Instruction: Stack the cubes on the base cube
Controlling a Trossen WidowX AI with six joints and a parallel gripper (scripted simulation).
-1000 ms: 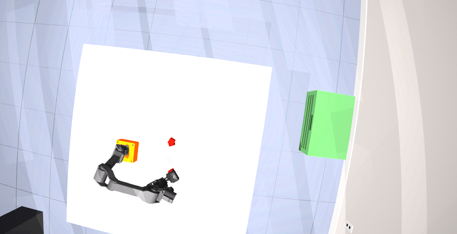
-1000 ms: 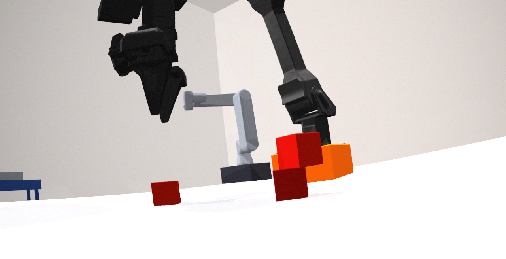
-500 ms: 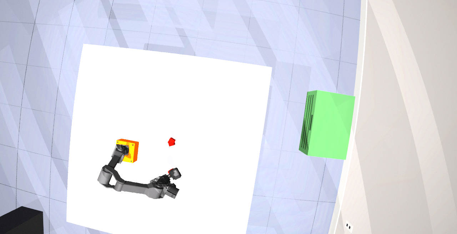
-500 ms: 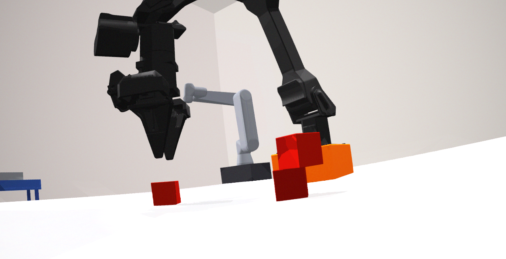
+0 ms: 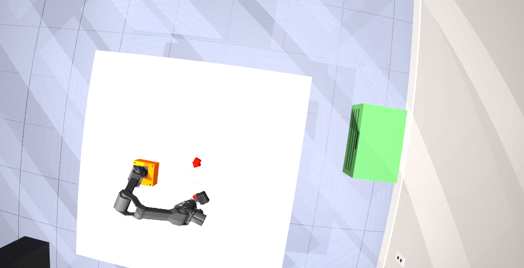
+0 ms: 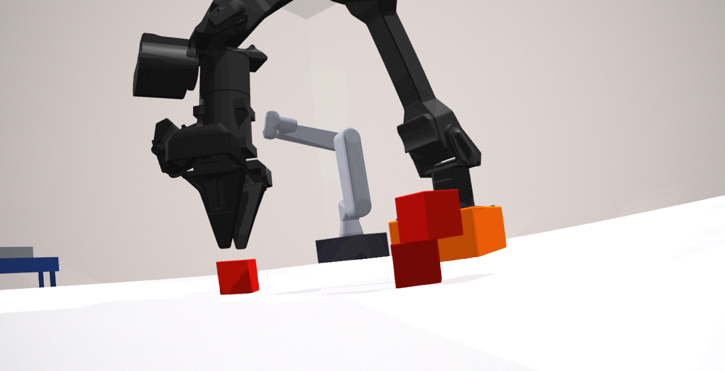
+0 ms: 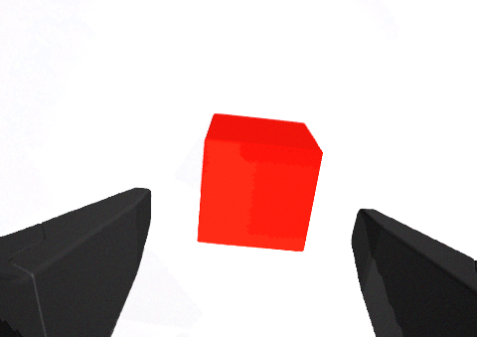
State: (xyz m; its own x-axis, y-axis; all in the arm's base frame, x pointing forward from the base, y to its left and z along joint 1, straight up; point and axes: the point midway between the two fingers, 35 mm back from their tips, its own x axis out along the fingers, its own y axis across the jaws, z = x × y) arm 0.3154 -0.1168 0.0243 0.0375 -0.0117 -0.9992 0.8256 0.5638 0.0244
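The base cube (image 6: pixel 416 265) is red and stands on the white table. A placed red cube (image 6: pixel 411 217) (image 5: pixel 196 162) rests level on its top, turned relative to it and overhanging. The other loose red cube (image 6: pixel 235 277) (image 7: pixel 258 193) (image 5: pixel 194 196) lies flat on the table, apart from the stack, partly hidden by the arm in the top view. My gripper (image 6: pixel 233 247) (image 7: pixel 253 216) is open and empty, pointing down a little above this loose cube. In the wrist view the cube shows between the two fingers, its sides roughly in line with them.
The arm's orange base block (image 5: pixel 154 174) (image 6: pixel 489 231) stands behind the stack in the exterior view. A grey robot arm (image 6: pixel 353 176) on a dark block and a blue table (image 6: pixel 30 265) are in the background. A green box (image 5: pixel 380 143) stands off the white table (image 5: pixel 238 120).
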